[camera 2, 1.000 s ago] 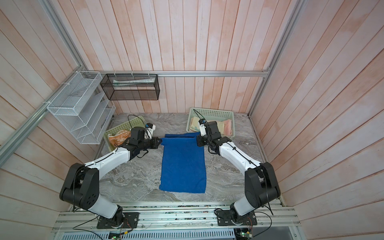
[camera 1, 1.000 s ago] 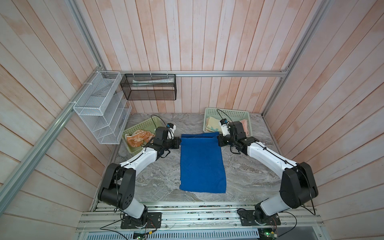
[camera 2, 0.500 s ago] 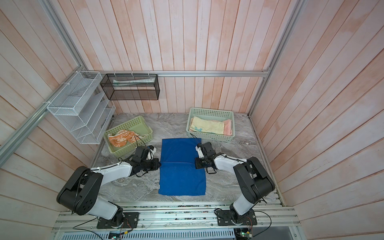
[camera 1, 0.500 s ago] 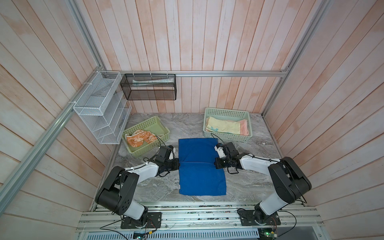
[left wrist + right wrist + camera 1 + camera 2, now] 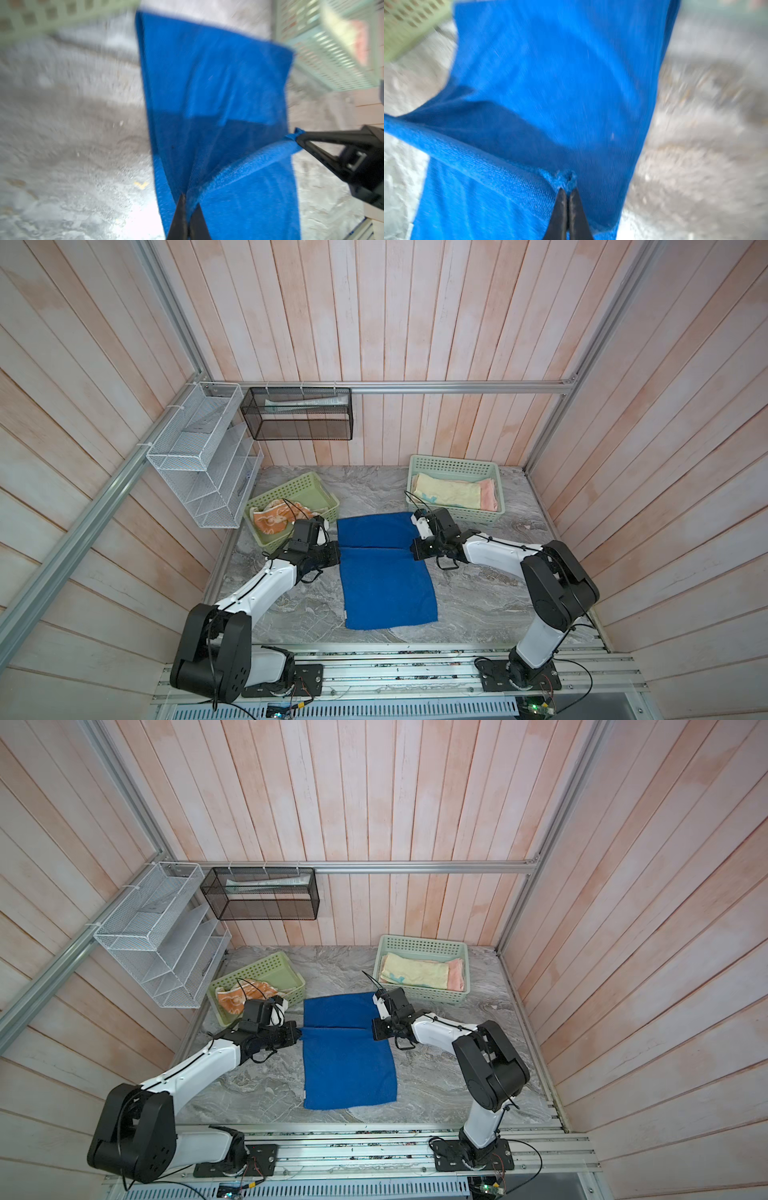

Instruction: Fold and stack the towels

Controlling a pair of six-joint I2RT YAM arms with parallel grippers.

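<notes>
While the orange cartoon towel (image 5: 272, 520) lies crumpled in the left green basket (image 5: 291, 486), apparently not yet folded, the left gripper (image 5: 337, 551) pinches one corner of the royal blue towel (image 5: 386, 580) at mid-table, its far edge held halfway over the near part. The right gripper (image 5: 414, 549) is clamped on the opposite corner. Far right, the right green basket (image 5: 453, 462) holds the pale yellow towel (image 5: 446, 494) and salmon-pink towel (image 5: 489, 495), both folded. By my judgement, two are done, one is mid-fold and one waits.
</notes>
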